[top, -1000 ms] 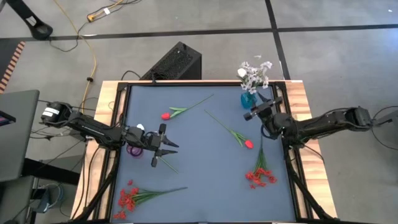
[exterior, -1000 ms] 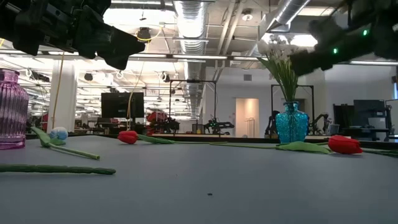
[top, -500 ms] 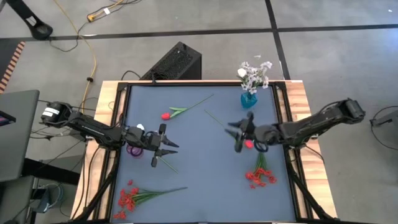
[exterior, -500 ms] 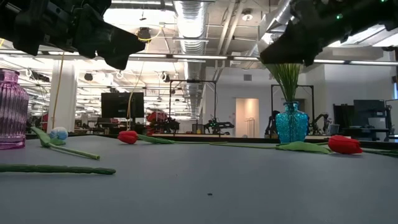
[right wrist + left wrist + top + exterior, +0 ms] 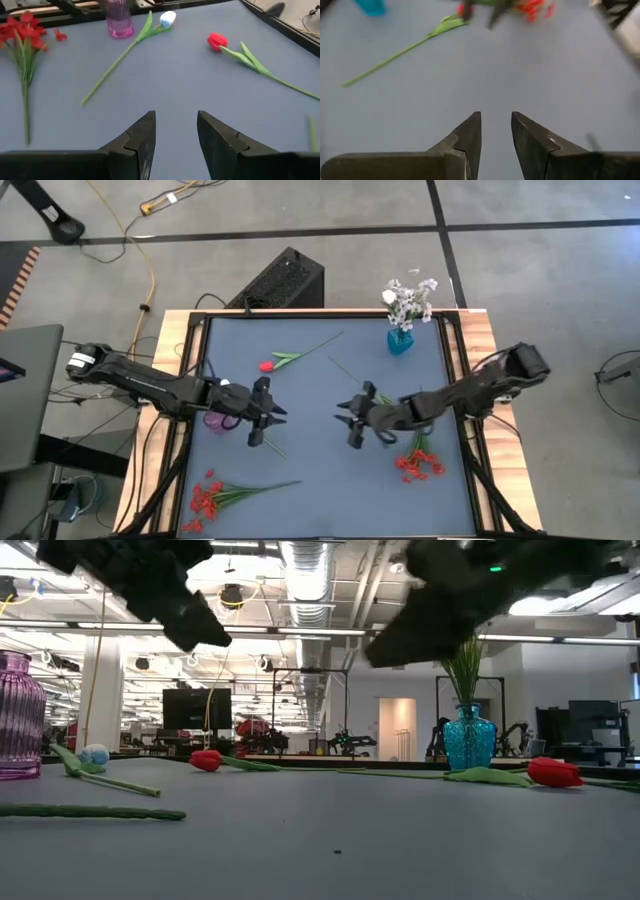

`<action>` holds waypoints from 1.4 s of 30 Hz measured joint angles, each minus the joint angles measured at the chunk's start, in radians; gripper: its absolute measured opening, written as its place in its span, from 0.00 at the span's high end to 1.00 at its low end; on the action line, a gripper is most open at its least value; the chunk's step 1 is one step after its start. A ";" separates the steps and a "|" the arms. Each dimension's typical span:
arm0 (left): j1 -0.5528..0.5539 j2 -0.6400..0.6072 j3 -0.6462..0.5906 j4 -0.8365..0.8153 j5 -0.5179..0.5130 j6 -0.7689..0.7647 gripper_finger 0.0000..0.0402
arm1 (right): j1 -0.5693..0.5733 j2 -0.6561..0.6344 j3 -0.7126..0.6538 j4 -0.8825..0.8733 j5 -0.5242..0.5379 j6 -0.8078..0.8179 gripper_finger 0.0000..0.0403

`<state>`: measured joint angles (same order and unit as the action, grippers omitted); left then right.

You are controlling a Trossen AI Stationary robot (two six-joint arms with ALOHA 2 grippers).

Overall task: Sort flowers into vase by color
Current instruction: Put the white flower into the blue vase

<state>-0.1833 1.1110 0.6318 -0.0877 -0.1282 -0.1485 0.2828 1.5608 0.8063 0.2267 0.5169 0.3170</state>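
White tulip (image 5: 167,18) looks light, floppy | grip mid-stem | right gripper (image 5: 352,420) spread, empty | left gripper (image 5: 262,412) parted, empty

I am looking at a flat grey-blue surface (image 5: 320,480) framed by pale wood. My left gripper (image 5: 262,413) and right gripper (image 5: 356,418) are showing dark, nearly black. A ribbed purple vase (image 5: 119,19) is standing at the left edge, a turquoise vase (image 5: 399,340) with white blossoms (image 5: 409,298) at the far edge. Red tulip (image 5: 267,365), white tulip (image 5: 168,18) and red clusters (image 5: 205,500) are all wearing green stems.
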 joint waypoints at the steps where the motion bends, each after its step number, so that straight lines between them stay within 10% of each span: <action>1: 0.000 0.000 0.029 -0.054 -0.022 0.014 0.76 | -0.005 0.043 0.041 0.002 0.000 0.000 0.57; 18: 0.044 -0.161 0.081 -0.165 -0.122 0.012 0.76 | -0.043 0.690 0.756 -0.050 -0.052 -0.034 0.57; 33: 0.044 -0.161 0.081 -0.178 -0.121 0.005 0.76 | -0.043 0.944 0.992 -0.131 -0.199 -0.016 0.58; 42: 0.044 -0.161 0.081 -0.191 -0.106 -0.054 0.76 | -0.045 0.940 0.997 -0.293 -0.122 0.034 0.89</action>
<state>-0.1394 0.9501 0.7124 -0.2783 -0.2347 -0.2021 0.2377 2.5005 1.8034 -0.0664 0.3948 0.3515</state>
